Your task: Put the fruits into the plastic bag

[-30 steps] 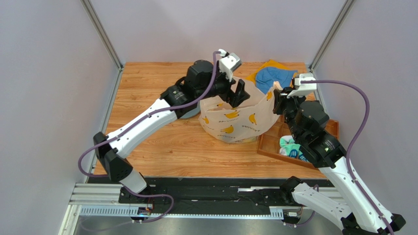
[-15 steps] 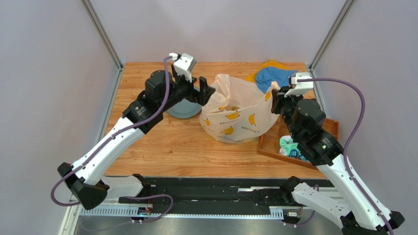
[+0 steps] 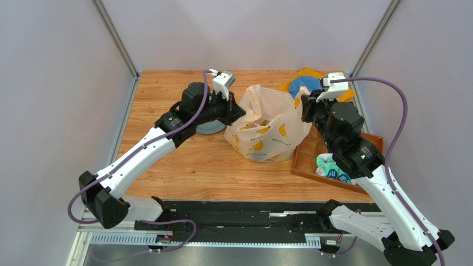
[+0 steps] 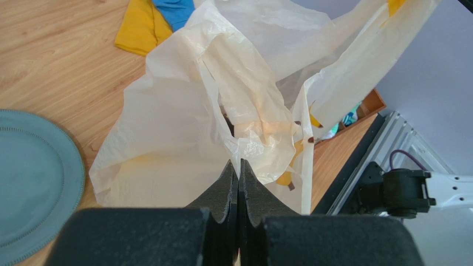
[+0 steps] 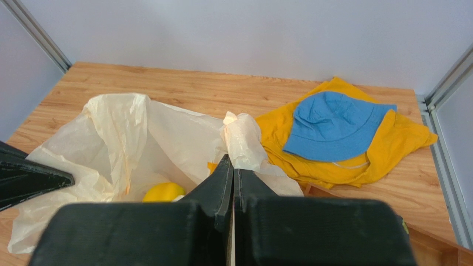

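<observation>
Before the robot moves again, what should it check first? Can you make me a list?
1. Left gripper pinching the plastic bag: ok.
2. Right gripper pinching its other side: ok.
3. Yellow fruit inside the bag: ok.
4. Other fruits inside too: cannot tell, hidden.
5. Plate free of fruit: cannot tell, partly out of view.
</observation>
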`<act>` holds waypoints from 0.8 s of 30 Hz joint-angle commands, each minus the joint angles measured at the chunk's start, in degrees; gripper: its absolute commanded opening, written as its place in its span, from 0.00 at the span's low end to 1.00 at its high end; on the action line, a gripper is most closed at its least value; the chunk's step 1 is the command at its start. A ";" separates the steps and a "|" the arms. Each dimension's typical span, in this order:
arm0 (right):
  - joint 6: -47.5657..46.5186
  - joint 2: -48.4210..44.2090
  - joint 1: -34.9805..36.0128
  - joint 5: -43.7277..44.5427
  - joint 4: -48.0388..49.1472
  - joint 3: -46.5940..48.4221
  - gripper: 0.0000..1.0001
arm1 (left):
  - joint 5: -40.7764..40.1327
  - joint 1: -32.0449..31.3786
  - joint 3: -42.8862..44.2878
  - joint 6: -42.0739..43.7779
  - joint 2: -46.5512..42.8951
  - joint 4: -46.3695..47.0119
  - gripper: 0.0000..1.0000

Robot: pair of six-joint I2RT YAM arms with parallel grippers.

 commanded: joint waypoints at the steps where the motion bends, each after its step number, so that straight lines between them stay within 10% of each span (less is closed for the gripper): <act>1: -1.45 1.33 -0.11 -2.08 1.42 6.74 0.00 | 1.64 0.04 0.04 -3.32 -9.63 3.11 0.00; 18: -1.19 11.10 -0.11 -5.60 1.69 7.98 0.04 | -11.71 0.39 -10.07 -1.13 -14.48 -1.72 0.00; 21: -0.75 10.83 -0.11 -6.65 0.72 8.15 0.14 | -12.06 0.48 -10.07 -0.25 -15.10 -2.08 0.21; 24: -0.66 10.39 -0.11 -8.05 -0.68 8.76 0.38 | -12.06 0.48 -9.46 0.98 -15.63 -2.17 0.73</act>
